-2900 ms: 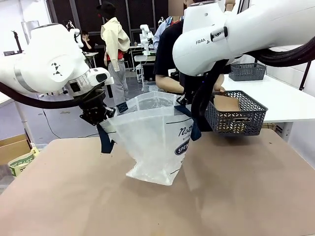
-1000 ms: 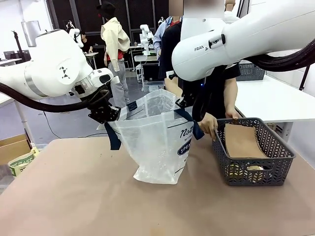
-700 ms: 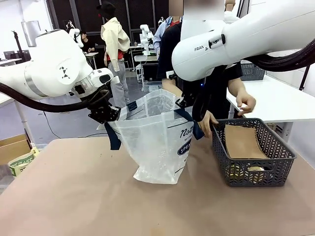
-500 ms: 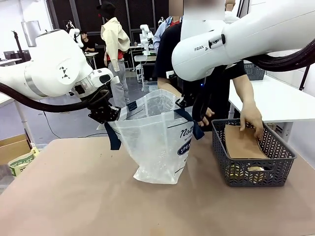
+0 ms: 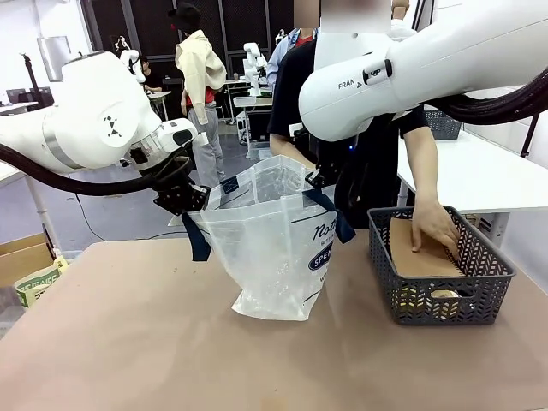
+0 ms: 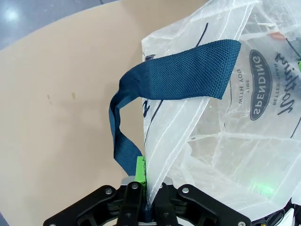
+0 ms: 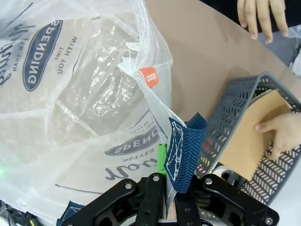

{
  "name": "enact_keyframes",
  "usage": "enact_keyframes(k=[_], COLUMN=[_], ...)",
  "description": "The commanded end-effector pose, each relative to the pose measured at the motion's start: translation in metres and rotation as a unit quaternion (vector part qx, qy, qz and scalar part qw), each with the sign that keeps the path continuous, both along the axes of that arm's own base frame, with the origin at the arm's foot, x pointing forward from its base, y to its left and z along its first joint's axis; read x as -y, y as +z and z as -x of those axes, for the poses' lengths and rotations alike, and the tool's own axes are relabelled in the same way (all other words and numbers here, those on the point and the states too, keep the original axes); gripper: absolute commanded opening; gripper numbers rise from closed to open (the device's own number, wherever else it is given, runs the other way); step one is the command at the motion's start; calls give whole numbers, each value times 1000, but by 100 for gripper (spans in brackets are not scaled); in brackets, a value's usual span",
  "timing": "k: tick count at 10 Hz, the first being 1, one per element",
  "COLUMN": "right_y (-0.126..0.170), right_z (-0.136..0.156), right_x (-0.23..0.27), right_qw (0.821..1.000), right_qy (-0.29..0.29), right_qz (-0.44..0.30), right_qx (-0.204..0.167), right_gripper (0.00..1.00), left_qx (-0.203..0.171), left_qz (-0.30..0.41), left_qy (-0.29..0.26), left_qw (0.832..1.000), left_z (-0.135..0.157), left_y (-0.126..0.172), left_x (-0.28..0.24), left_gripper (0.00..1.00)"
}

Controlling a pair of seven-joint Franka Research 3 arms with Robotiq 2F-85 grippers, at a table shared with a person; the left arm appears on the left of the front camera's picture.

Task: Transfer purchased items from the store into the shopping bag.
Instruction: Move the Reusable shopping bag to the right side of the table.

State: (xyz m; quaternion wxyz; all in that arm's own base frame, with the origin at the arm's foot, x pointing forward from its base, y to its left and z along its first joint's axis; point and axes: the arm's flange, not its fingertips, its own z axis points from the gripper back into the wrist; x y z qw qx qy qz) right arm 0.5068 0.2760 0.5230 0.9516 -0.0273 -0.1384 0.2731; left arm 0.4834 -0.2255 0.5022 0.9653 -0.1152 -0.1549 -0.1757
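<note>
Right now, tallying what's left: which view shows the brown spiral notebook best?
Front view: most of the brown spiral notebook shows, in the basket under the person's hand. The right wrist view catches a part behind the basket wall.

Tan tabletop (image 5: 128, 342), white side table (image 5: 497, 171) bearing a grey basket (image 5: 447, 126), cardboard box (image 5: 21, 255) on floor

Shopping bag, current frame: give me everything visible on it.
The shopping bag is a translucent whitish, crinkled plastic tote with navy strap handles, navy script and an oval SPENDING label. It stands upright, mouth open, bottom on the brown table. The left gripper and right gripper are shut on opposite rim edges. An orange tag sits at one seam. Nothing shows inside.
</note>
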Motion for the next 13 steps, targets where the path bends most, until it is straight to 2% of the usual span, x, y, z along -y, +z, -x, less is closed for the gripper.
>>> enact_keyframes(k=[1, 3, 5, 7, 9, 13], right_y=[-1, -1, -1, -1, -1, -1], right_z=[0, 0, 0, 0, 0, 0], right_x=[1, 1, 1, 1, 1, 1], right_qw=[1000, 1000, 1000, 1000, 1000, 1000], right_qy=[-1, -1, -1, -1, -1, -1], right_qz=[0, 0, 0, 0, 0, 0], right_qx=[-1, -1, -1, -1, -1, -1], right_gripper=[0, 0, 0, 0, 0, 0], left_qx=[1, 0, -11, -8, -9, -7], left_qz=[3, 0, 22, 45, 59, 55], left_qy=[8, 0, -62, -100, -112, -93], left_qw=[1000, 1000, 998, 994, 992, 994], left_z=[0, 0, -4, -9, -11, -15], left_y=[1, 0, 3, 6, 6, 4], left_x=[0, 0, -5, -8, -7, -11], left_gripper=[0, 0, 0, 0, 0, 0])
